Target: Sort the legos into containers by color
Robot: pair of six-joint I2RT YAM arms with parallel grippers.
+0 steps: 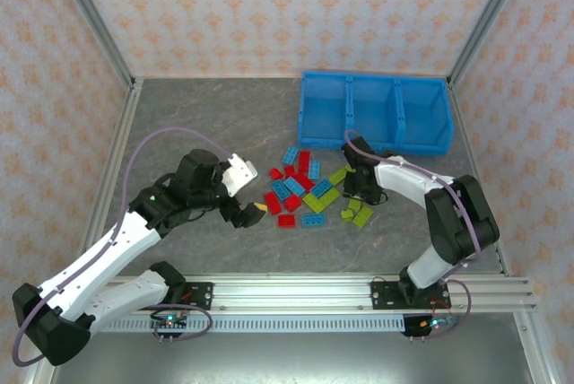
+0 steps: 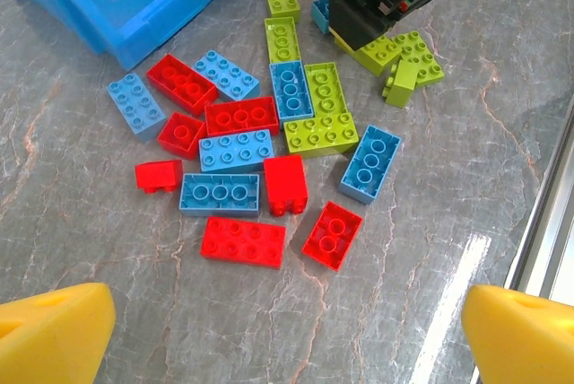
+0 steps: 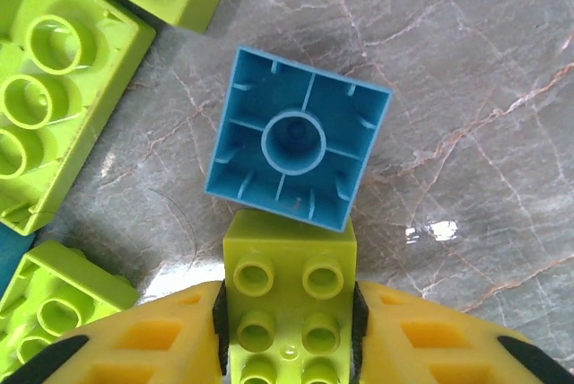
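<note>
Top view. Grey marbled table [image 1: 206, 115] with a bright blue bin [image 1: 307, 119] at 1 o'clock from centre, split by two dividers into three compartments side by side. At 7 o'clock of the bin, near it: loose legos [image 1: 300, 194] in red, light blue and lime green, all lying on the table outside the compartments, many touching one another.

At 9 o'clock of that pile, just beside its edge: left gripper [image 1: 250, 214], touching no brick. From its wrist camera: yellow fingertips [image 2: 54, 335] at the two bottom corners, jaws spread wide, bare table between them, pile ahead at 12 o'clock. Nearest there, a flat red brick [image 2: 243, 240], studs up, and a small red brick [image 2: 332, 236], hollow underside up. Just beyond, a tipped red brick [image 2: 285, 184] lying on its side.

At 3 o'clock of the pile, among the lime green pieces: right gripper [image 1: 356, 198], low over the table. From its wrist camera: yellow pads [image 3: 152, 339] pinching a lime green brick [image 3: 289, 299] by its two long sides, studs facing the camera. Lifted or resting on the table: cannot tell. At 12 o'clock of that brick, against its far end: an upturned light blue square brick [image 3: 300, 151], hollow underside showing. At 10 o'clock, a larger lime green brick [image 3: 54, 88], hollow underside up. At 8 o'clock, a third lime green brick [image 3: 54, 303].
</note>
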